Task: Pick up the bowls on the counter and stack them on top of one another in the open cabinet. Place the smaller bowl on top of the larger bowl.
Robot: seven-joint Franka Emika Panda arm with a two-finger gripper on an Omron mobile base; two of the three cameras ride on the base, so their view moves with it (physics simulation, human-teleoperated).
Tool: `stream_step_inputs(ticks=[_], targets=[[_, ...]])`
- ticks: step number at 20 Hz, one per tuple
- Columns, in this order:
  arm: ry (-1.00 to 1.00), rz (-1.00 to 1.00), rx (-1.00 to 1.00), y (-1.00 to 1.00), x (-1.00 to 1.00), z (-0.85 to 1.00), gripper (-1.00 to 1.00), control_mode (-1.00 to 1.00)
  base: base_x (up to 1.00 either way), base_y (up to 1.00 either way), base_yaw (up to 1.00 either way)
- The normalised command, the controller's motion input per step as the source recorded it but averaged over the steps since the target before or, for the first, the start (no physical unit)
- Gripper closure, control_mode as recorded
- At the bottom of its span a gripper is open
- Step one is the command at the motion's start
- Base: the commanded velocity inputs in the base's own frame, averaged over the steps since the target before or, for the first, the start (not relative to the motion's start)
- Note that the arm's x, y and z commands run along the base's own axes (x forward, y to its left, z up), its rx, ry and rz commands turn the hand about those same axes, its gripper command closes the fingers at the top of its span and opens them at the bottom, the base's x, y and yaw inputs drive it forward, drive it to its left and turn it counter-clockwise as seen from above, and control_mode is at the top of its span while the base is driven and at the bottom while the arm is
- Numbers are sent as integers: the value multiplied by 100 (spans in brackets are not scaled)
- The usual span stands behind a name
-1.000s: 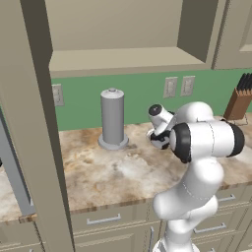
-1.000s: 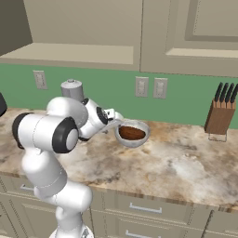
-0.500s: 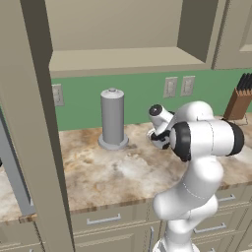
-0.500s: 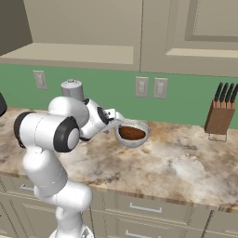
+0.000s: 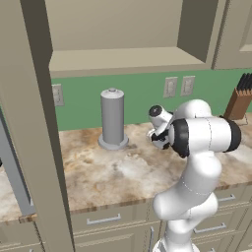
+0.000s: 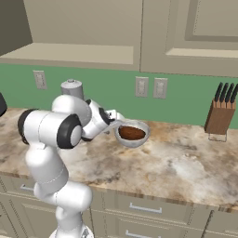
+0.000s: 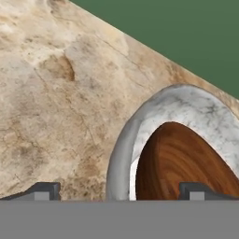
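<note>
On the counter [image 6: 186, 165], near its middle and in front of the green wall, sits the larger bowl [image 6: 139, 140], pale whitish-grey with a thick rim. Inside it lies the smaller bowl [image 6: 131, 133], glossy dark reddish-brown, so the two are nested together. From the hand view the brown bowl [image 7: 186, 163] fills the hollow of the pale bowl [image 7: 140, 130], and the mottled stone [image 7: 56, 93] spreads to the left of them. The gripper [image 6: 114, 123] is at the left side of the bowls, low and close to the pale rim. Its jaws stand wide apart, one fingertip [image 7: 44, 190] over the bare stone and the other in front of the brown bowl; they hold nothing. Further left stands a tall grey canister [image 5: 112, 118] with its lid on. The open cabinet [image 5: 123, 59] above has a bare shelf floor. A knife block [image 6: 219, 118] stands at the far right.
</note>
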Motion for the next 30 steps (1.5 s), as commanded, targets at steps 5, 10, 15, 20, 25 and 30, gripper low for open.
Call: stream_step_inputs(ticks=[5,10,15,20,25,30], targets=[[0,0,0,0,15,-14,-100,-100,0,0,0],[0,0,0,0,12,-13,-100,-100,0,0,0],[0,0,0,0,11,-11,100,-100,0,0,0],[0,0,0,0,2,-5,100,-100,0,0,0],[-2,0,0,0,0,0,100,-100,0,0,0],[-7,0,0,-9,-4,6,100,-100,0,0,0]])
